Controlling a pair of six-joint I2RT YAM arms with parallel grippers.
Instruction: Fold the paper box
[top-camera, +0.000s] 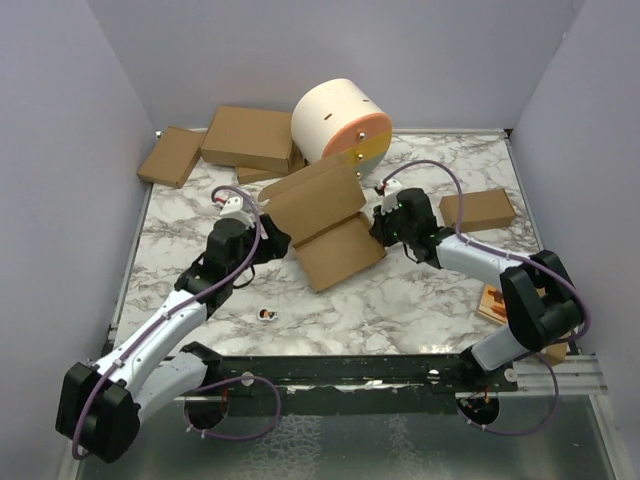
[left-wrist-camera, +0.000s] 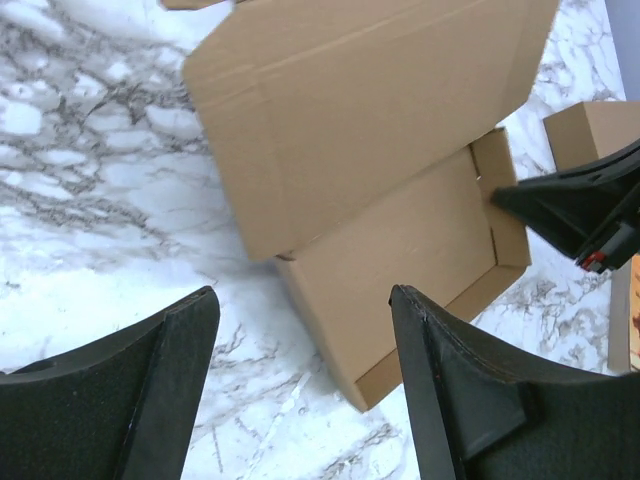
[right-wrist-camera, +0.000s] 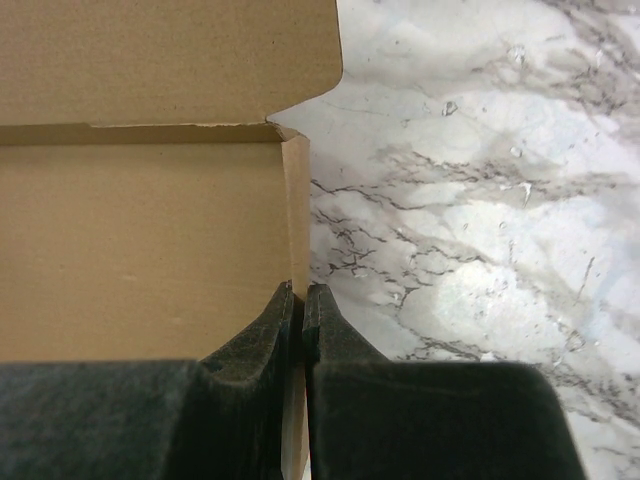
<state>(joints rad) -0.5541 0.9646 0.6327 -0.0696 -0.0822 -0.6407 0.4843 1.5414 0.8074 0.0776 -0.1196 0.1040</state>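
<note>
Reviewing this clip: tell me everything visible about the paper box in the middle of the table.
The paper box is plain brown corrugated cardboard, half folded: a shallow tray with low walls up at its near and right sides, and a wide lid panel hinged at the far side, tilted open. It lies slantwise on the marble table. The right gripper is shut on its right side wall; the left gripper is open, apart from it.

The paper box (top-camera: 340, 250) is matt brown cardboard; the table (top-camera: 420, 295), glossy marble-patterned.
</note>
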